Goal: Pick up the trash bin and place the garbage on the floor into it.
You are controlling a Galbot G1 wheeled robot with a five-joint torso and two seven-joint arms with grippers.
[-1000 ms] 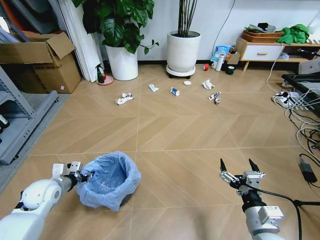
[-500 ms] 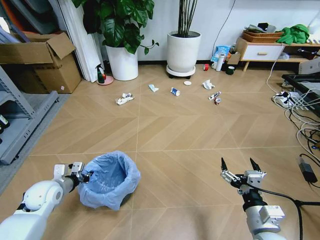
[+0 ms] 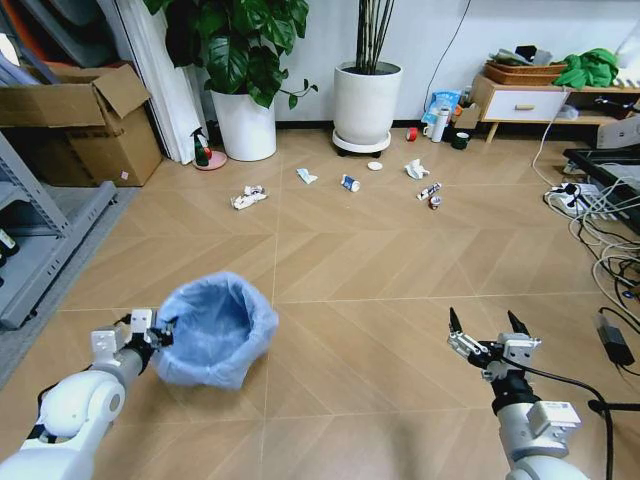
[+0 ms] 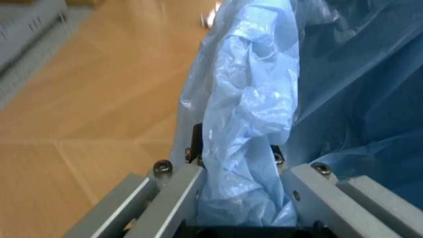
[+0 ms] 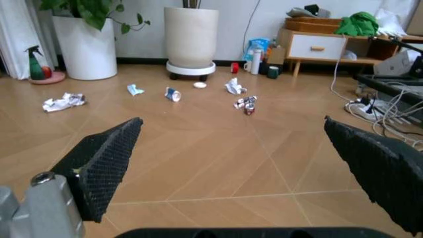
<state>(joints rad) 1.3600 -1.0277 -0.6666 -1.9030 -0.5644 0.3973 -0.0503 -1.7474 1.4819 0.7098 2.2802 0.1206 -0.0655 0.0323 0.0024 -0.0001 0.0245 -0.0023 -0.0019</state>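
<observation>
Looking like a lived-in home room doubling as a robot test space. Tan chevron wood-look floor point(image 3: 400, 260) is running wall to wall. Two large white plant pots point(image 3: 366, 103) with leafy plants are standing at the far wall, a spray bottle point(image 3: 201, 148) sitting beside the left one. A low wooden side cabinet point(image 3: 522, 100) with a basket and green cloth is sitting far right. Cardboard boxes point(image 3: 75, 120) and a grey metal shelf frame point(image 3: 40, 240) are crowding the left. Power strips and loose cables point(image 3: 600, 225) are trailing along the right. Small litter pieces point(image 3: 248, 197) are lying mid-floor.
</observation>
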